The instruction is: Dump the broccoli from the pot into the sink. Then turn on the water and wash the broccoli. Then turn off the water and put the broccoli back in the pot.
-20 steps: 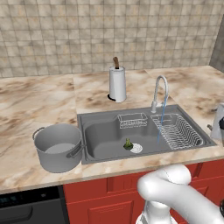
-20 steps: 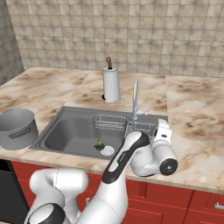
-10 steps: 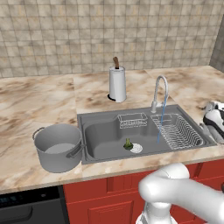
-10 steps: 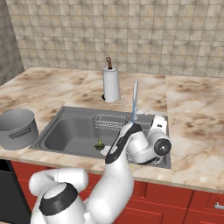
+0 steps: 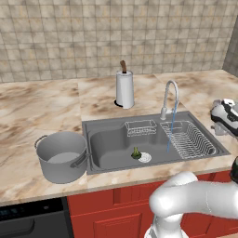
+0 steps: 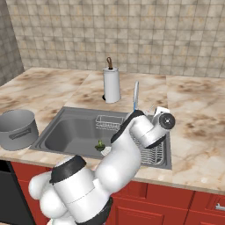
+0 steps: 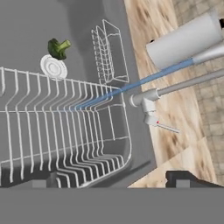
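From the left base view, the grey pot [image 5: 62,155] stands upright on the marble counter [image 5: 42,104], just left of the sink [image 5: 151,142] and apart from it. The broccoli [image 5: 135,152] lies on the floor of the sink basin, just beside the round drain [image 5: 145,157]. A thin blue stream of water [image 5: 171,130] runs from the curved faucet [image 5: 168,97] down toward the wire dish rack [image 5: 188,138] on the right side of the sink. A smaller wire basket [image 5: 140,127] sits against the back wall of the basin. A white paper-towel roll [image 5: 124,89] stands on the counter behind the sink. The robot's hand shows at the right edge, above the counter next to the rack.

From the right base view, the arm [image 6: 127,149] arches over the front of the sink, and its hand sits over the dish rack at the right end. The broccoli [image 6: 100,145] peeks out in the basin beside the arm. The pot [image 6: 16,128] is on the counter at the far left — well apart from the hand.

In the hand view, the gripper [image 7: 114,179] has its two fingertips [image 7: 43,179] spread wide apart with nothing between them. It looks down on the dish rack [image 7: 61,127]. The blue water [image 7: 131,85] crosses the rack's wires, and the faucet [image 7: 146,100] base stands on the sink edge. The broccoli [image 7: 58,47] lies just beside the drain [image 7: 53,67] — beyond the rack.
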Robot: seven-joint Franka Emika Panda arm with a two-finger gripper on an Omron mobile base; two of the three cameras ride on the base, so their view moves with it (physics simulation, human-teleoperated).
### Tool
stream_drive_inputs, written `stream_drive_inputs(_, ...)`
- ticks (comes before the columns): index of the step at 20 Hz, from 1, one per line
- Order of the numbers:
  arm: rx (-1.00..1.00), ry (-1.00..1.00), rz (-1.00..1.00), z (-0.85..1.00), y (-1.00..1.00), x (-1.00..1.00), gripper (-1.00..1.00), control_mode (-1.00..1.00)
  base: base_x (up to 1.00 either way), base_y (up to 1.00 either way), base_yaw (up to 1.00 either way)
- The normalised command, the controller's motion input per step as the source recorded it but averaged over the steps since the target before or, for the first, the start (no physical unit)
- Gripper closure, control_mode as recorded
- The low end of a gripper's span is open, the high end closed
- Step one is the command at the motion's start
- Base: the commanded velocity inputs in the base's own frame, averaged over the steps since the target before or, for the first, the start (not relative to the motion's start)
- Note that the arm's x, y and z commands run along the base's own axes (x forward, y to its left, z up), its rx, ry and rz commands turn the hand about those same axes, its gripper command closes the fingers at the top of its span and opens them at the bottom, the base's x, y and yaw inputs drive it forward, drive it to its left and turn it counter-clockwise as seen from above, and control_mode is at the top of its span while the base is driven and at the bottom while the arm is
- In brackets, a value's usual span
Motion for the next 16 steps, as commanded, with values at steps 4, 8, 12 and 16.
stream_drive_inputs(4,0.0,0.01,0.03,-0.06,-0.08,0.16,-1.0,-1.0,0.0,0.0,0.0)
stream_drive_inputs(8,0.0,0.0,0.02,-0.14,0.0,0.14,-1.0,-1.0,0.0,0.0,0.0)
stream_drive_inputs(12,0.0,0.01,0.02,-0.14,0.0,0.27,-1.0,-1.0,0.0,0.0,0.0)
stream_drive_inputs(16,0.0,0.04,0.02,-0.06,0.0,0.42,-1.0,-1.0,0.0,0.0,0.0)
